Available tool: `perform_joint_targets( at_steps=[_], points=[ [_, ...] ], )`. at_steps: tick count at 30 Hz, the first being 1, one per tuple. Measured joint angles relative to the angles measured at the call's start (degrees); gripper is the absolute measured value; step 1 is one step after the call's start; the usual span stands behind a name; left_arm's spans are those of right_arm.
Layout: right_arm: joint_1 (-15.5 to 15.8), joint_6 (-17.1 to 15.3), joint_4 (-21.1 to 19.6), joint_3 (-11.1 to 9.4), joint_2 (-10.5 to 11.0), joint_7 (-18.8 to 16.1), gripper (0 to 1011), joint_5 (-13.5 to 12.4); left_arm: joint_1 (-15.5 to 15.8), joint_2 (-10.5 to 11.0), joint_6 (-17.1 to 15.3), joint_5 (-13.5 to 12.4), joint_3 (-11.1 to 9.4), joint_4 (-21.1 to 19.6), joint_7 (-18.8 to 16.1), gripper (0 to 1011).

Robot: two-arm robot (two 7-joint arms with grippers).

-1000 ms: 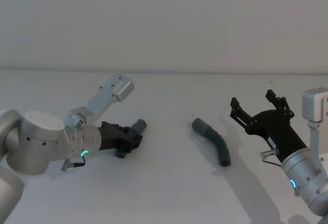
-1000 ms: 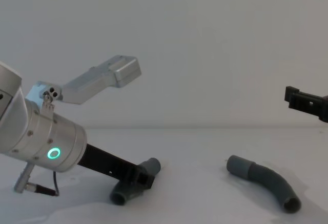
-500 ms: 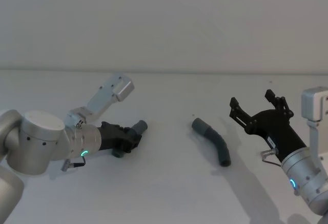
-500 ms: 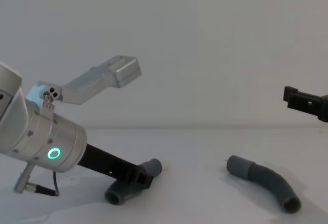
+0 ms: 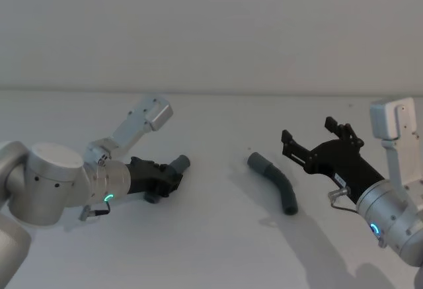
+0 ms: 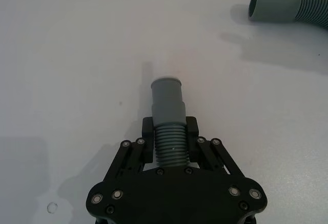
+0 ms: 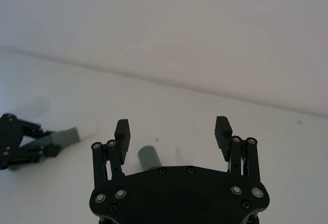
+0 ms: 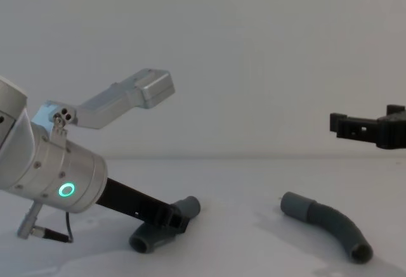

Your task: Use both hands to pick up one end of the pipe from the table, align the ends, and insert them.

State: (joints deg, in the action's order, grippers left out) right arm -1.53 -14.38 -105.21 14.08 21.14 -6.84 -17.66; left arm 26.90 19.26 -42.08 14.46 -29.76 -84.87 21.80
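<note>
1. Left gripper (image 5: 170,180) stays clamped on the ribbed part of the left hose piece (image 5: 178,164), low over the table (image 5: 218,236) on the robot's left; same spot as half a second ago
2. Held piece's smooth cuff (image 6: 167,98) sticks out past the fingertips and points toward mid-table; its back end sits close to the surface, contact unclear
3. Right gripper (image 5: 309,132) has its jaws wide apart and holds nothing; it has moved leftward since the earlier frames, and in the chest view it reaches further in from the right edge, raised above the table
4. Right hose piece (image 5: 277,182) lies flat on the table, centre-right, unmoved; its hollow socket cuff (image 5: 258,163) faces the left piece, well apart from it
5. Right gripper is now nearer this piece, just to its right and above it, not touching
</note>
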Motion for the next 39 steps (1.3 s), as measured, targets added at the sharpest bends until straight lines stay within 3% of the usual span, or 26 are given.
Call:
perform_joint_targets(
  at_steps=[12,22,29,39],
  points=[
    [-1.44,-12.76,-2.65,0.12,0.25,-0.13,1000,-1.43,0.00,0.00,0.01,0.00,0.00,0.00,0.00,343],
    [-1.88,-20.54,-3.43,-0.14,-0.44,1.21,1000,-1.89,0.00,0.00,0.01,0.00,0.00,0.00,0.00,345],
    [-2.71,-23.08,-2.64,0.45,-0.65,1.58,1000,-1.37,0.00,0.00,0.01,0.00,0.00,0.00,0.00,345],
    [-4.51,-24.30,-0.21,2.06,-0.97,1.23,1000,-0.07,0.00,0.00,0.01,0.00,0.00,0.00,0.00,343]
  ],
)
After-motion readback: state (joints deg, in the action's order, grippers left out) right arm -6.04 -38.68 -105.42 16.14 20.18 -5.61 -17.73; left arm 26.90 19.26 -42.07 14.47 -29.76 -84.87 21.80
